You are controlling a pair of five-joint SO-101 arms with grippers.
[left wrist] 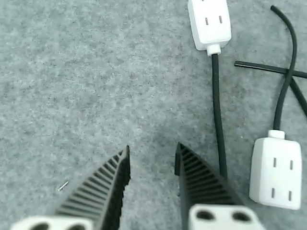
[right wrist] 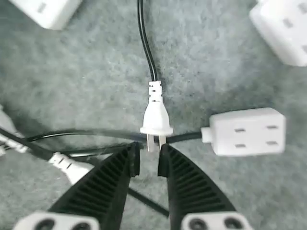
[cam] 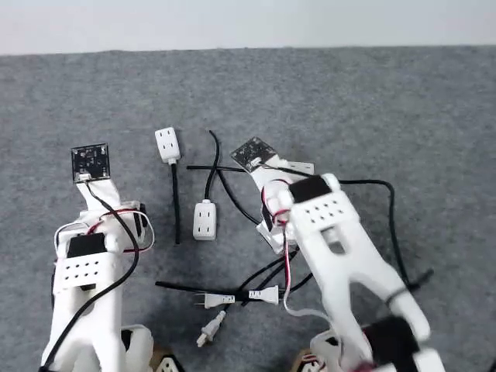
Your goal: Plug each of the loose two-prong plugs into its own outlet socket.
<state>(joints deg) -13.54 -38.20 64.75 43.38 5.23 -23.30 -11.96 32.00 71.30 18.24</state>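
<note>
Plug (right wrist: 156,117) lies flat just off the right claw (right wrist: 148,152), prongs pointing straight into its narrow, empty gap, cord trailing directly away, outlet (right wrist: 247,130) just beside it.

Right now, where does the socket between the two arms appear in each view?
High view: the socket lies left of centre.
Left wrist view: the socket lies beside the open left gripper, beyond a straight cord.
Right wrist view: cannot tell; a cut-off socket may be it.
Shared landmark: that straight cord, from the second socket.
</note>
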